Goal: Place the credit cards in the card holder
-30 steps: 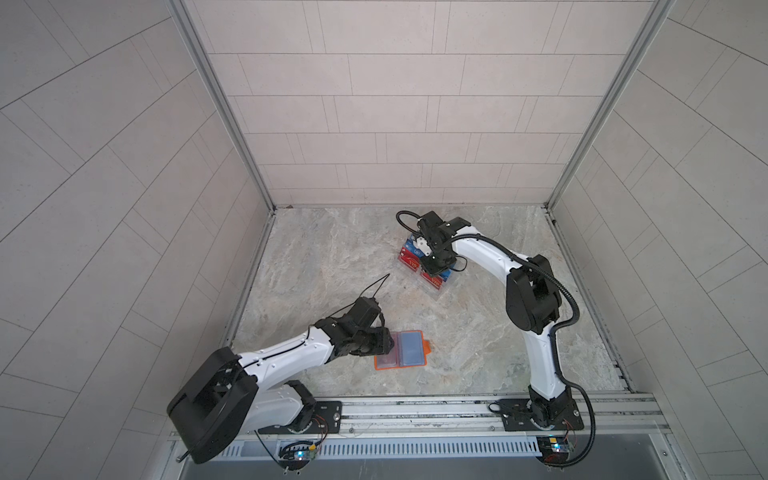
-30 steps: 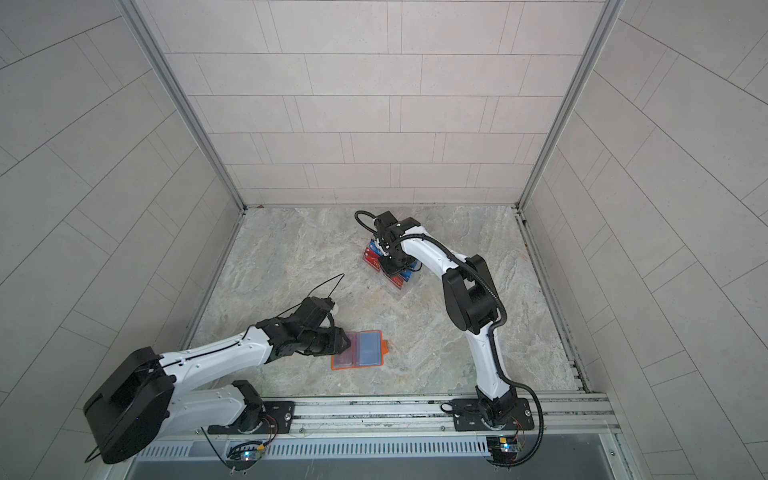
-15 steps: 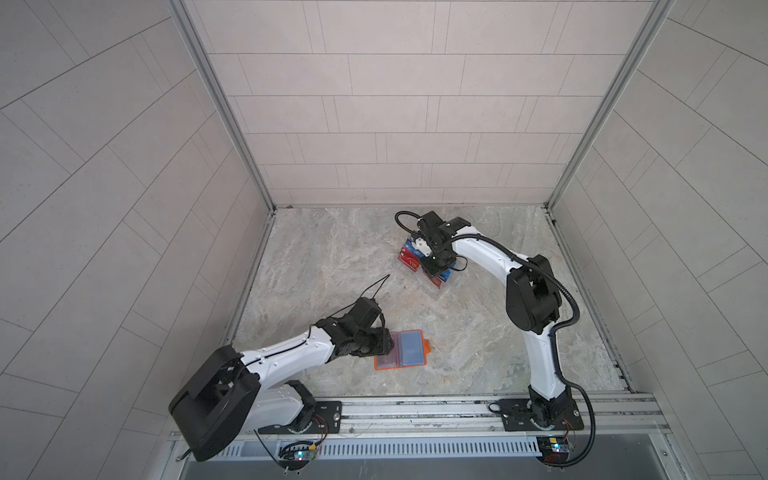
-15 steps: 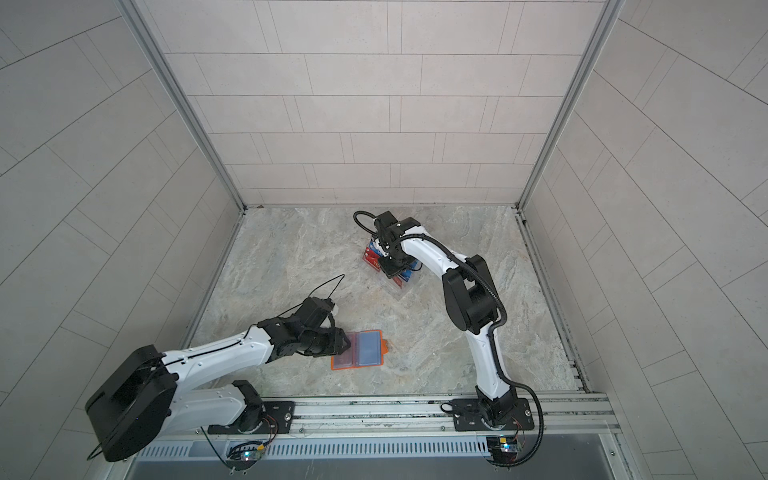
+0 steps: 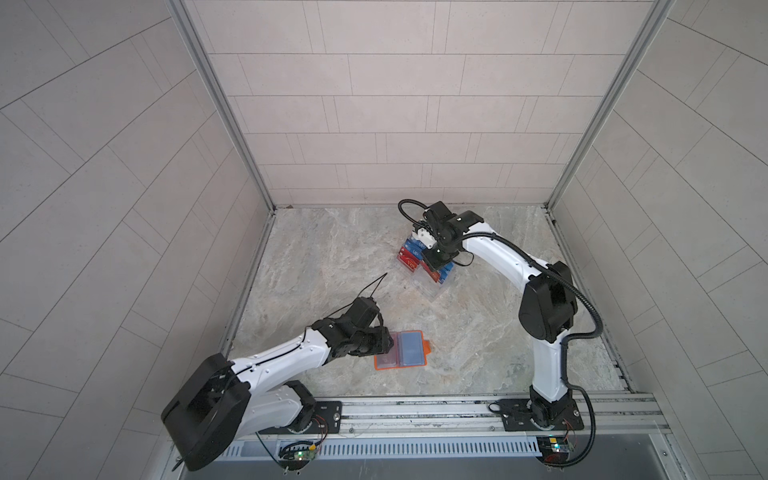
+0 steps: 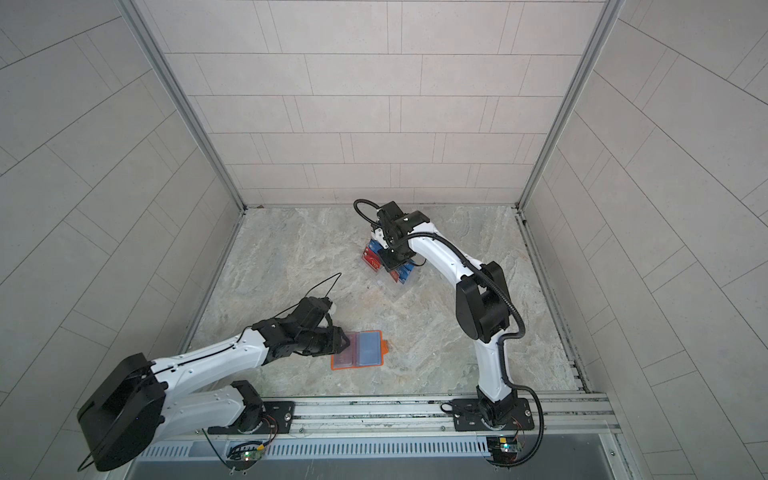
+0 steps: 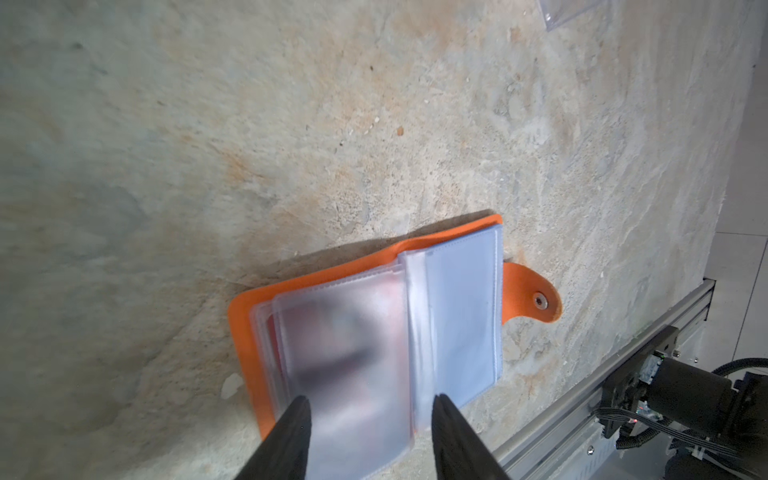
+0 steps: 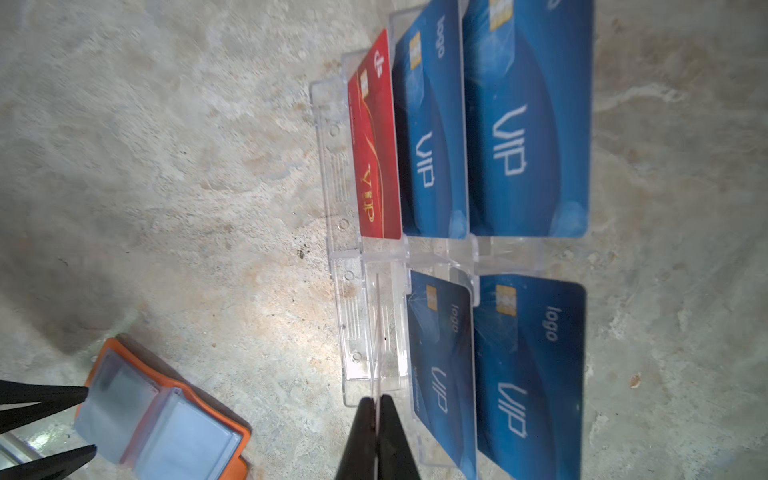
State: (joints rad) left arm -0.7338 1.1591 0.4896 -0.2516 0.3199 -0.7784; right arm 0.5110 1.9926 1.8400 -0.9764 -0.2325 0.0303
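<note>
Left wrist, card holder [image 7: 457, 316]: open flat on the stone-look worktop [image 7: 249, 124]. Orange leathery cover, floppy clear sleeves, metal snap tab [image 7: 539, 300].
Left wrist, left fingers [image 7: 297, 424]: spread, straddling a limp sleeve page; pressing or not, can't tell.
Right wrist, right fingers [image 8: 361, 419]: pressed together, pinching an edge-on card [image 8: 377, 332] at the front tier of the clear acrylic stand [image 8: 345, 257].
Right wrist, credit cards [image 8: 528, 133]: glossy, thin, stiff, light, likely slippery. Best taken by the free top edge.
Both top views, layout: cards racked upright in the stand towards the back, and the holder well apart, nearer the arm bases.
</note>
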